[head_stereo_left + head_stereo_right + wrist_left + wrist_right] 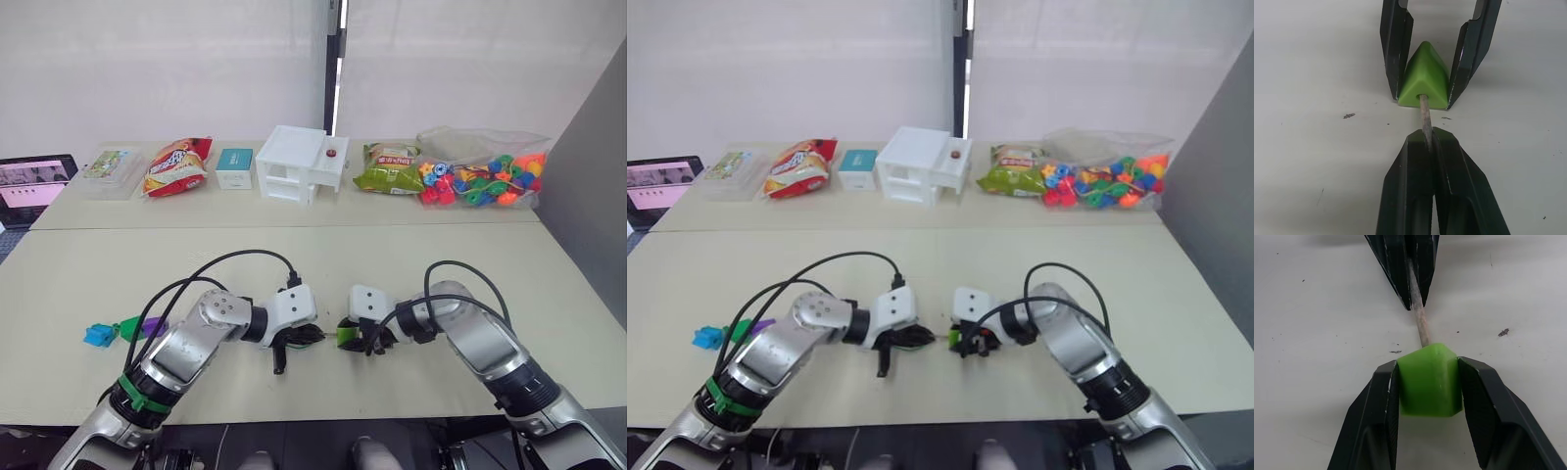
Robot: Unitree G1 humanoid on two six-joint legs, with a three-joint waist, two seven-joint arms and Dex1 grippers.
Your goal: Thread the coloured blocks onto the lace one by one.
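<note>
Needle tip [1424, 113] of the lace sits pinched between my left gripper's [1429, 142] closed fingers, its point entered into the hole of the light green block [1429, 379], which my right gripper [1428, 382] clamps by two opposite flat faces low over the table [411, 264]. Block judged light, hard, slippery; flat-face hold suits. Tip judged stiff, best gripped close behind its point. Its long axis runs gripper to gripper, aimed toward my right
</note>
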